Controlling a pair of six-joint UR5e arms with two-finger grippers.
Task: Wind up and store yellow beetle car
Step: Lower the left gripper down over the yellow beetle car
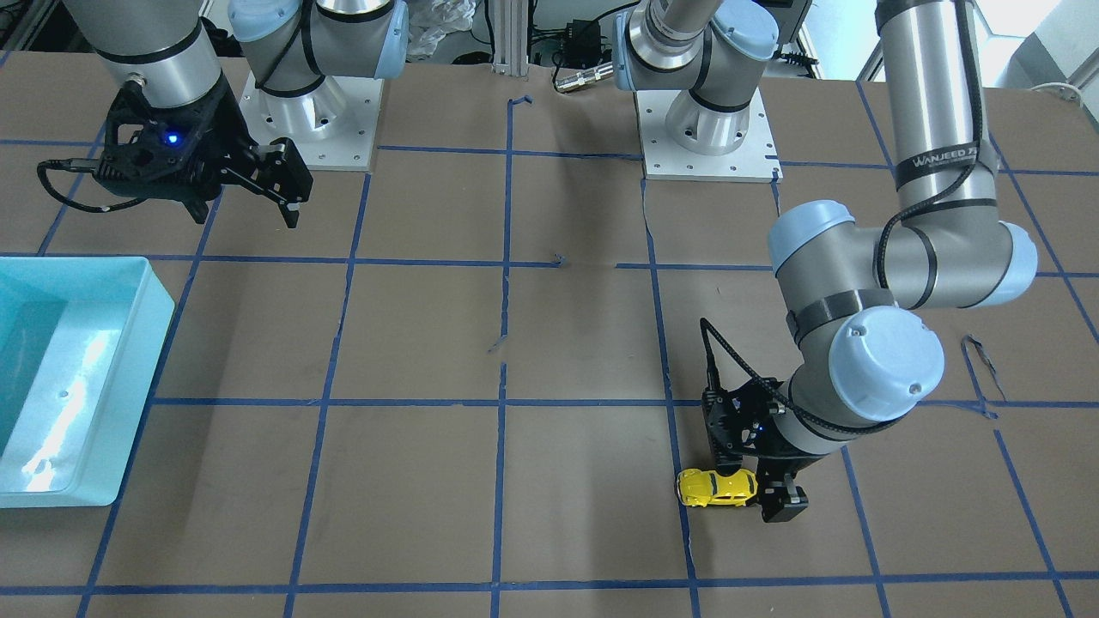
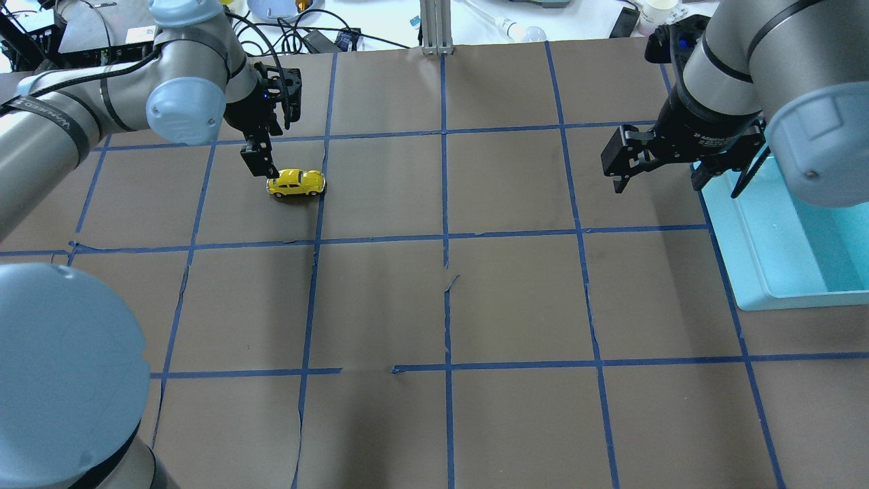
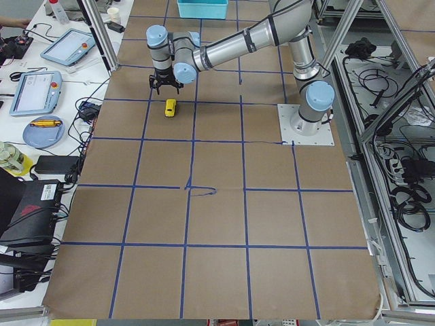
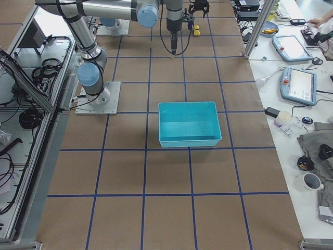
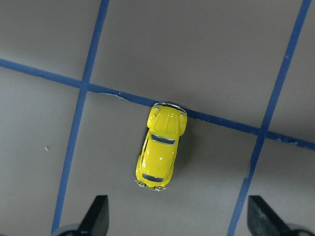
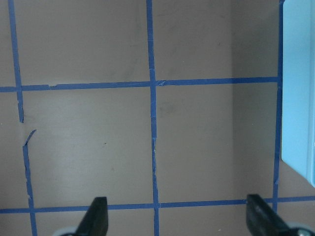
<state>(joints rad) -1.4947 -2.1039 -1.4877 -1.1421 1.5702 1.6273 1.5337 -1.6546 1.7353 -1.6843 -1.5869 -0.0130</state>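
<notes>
- Left of the desk's middle, the left gripper (image 5: 179, 221) hangs pointing straight down over the car (image 2: 296, 183). Its fingers are spread wide and grip nothing.
- The car stands on its wheels toward the edge far from the robot, with one end touching a blue tape line (image 5: 216, 123). In the wrist view its length runs crosswise to the line between the fingertips. A straight drop would therefore put one finger on each flank, probably the firmest hold on so rounded and glossy a body.
- No winding has begun, by the look of it: the car sits free on the desk.
- Right of the middle, the right gripper (image 6: 179, 219) hovers above the desk just beside the bin (image 2: 760, 272). Its fingers are also apart and carry nothing, and it is probably parked there clear of the pick-up.
- The bin lies open side up, well apart from the car. Storing the toy will mean carrying it part of the desk's length.
</notes>
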